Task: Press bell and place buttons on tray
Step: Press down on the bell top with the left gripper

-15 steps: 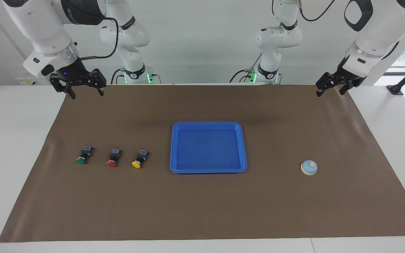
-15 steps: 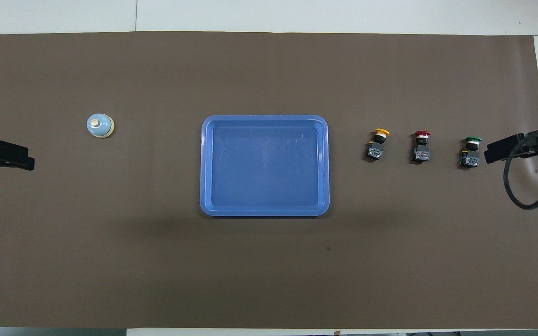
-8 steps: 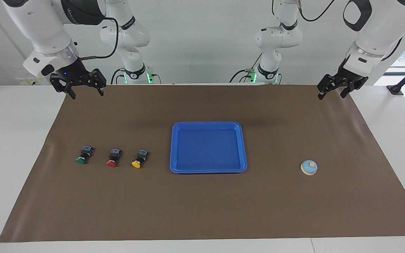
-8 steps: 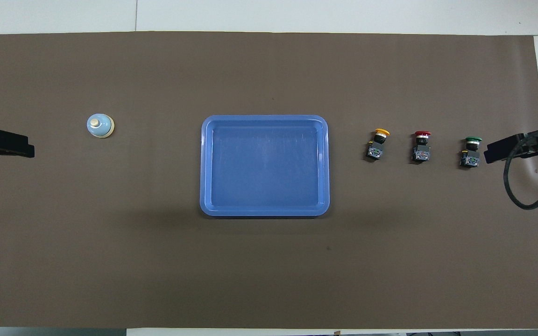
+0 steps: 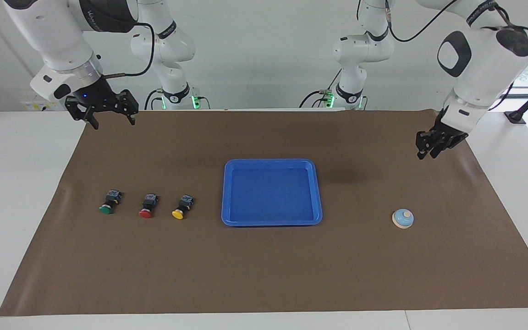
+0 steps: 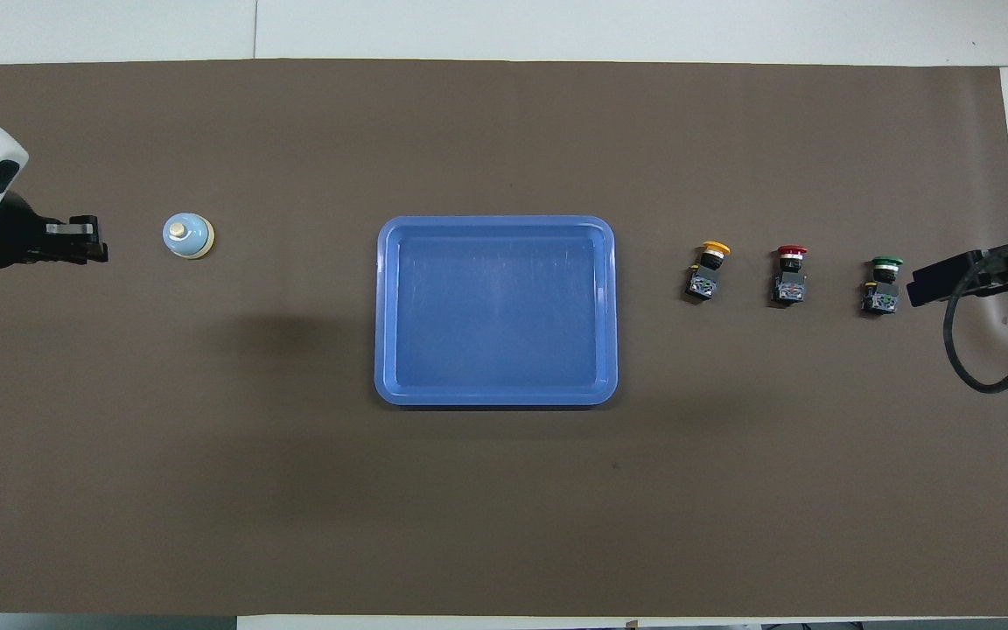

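The light-blue bell (image 5: 403,218) (image 6: 187,236) sits on the brown mat toward the left arm's end. My left gripper (image 5: 426,155) (image 6: 94,247) hangs shut and empty above the mat, short of the bell. A blue tray (image 5: 227,192) (image 6: 497,395) lies empty at the middle. The buttons stand in a row toward the right arm's end: yellow (image 5: 181,207) (image 6: 710,269) closest to the tray, then red (image 5: 147,206) (image 6: 789,275), then green (image 5: 108,203) (image 6: 882,284). My right gripper (image 5: 112,120) waits open, high over the mat's end beside the green button.
A brown mat (image 5: 264,266) covers most of the white table. A black cable (image 6: 981,350) loops from the right arm over the mat's end beside the green button. The two arms' bases (image 5: 351,91) stand at the robots' edge.
My left gripper has shut and come down and forward over the mat toward the bell. The right arm has stayed put, and nothing on the mat has moved.
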You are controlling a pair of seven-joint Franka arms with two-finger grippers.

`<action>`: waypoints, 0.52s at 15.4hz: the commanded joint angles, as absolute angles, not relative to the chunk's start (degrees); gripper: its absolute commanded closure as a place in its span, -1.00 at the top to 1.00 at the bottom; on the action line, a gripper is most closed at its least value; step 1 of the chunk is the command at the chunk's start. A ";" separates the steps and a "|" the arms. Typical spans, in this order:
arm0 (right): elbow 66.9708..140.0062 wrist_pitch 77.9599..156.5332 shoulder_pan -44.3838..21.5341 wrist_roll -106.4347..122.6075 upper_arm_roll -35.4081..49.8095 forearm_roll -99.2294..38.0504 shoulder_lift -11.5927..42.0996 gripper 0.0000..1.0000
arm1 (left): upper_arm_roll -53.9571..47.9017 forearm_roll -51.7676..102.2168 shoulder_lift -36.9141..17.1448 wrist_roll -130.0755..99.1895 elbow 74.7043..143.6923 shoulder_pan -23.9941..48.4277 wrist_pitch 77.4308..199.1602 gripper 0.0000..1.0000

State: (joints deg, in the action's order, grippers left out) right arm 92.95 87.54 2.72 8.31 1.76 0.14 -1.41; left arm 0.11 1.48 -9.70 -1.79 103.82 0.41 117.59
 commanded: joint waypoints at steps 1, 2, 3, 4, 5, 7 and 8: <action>94.04 87.01 3.60 9.32 1.93 -1.23 -2.55 1.00 | 0.26 1.85 -16.51 -2.29 101.34 0.70 123.56 -1.00; 94.04 87.01 3.52 9.32 1.93 -1.23 -2.55 1.00 | 0.26 1.85 -17.39 -2.20 101.34 0.53 124.44 -1.00; 94.04 87.01 3.52 9.32 1.93 -1.23 -2.55 1.00 | 0.26 1.85 -18.62 -2.28 101.34 0.53 125.06 -1.00; 94.04 87.01 3.52 9.32 2.02 -1.23 -2.55 1.00 | 0.26 1.85 -19.68 -2.29 101.34 0.53 125.59 -1.00; 94.04 87.01 3.52 9.32 1.93 -1.14 -2.55 1.00 | 0.35 1.93 -20.56 -2.37 101.51 0.79 126.29 -1.00; 94.04 87.01 3.52 9.32 1.93 -1.23 -2.55 1.00 | 0.35 1.93 -20.92 -2.29 101.43 0.62 126.56 -1.00; 94.04 87.01 3.52 9.32 2.02 -1.23 -2.55 1.00 | 0.26 1.93 -21.00 -2.29 101.34 0.53 126.91 -1.00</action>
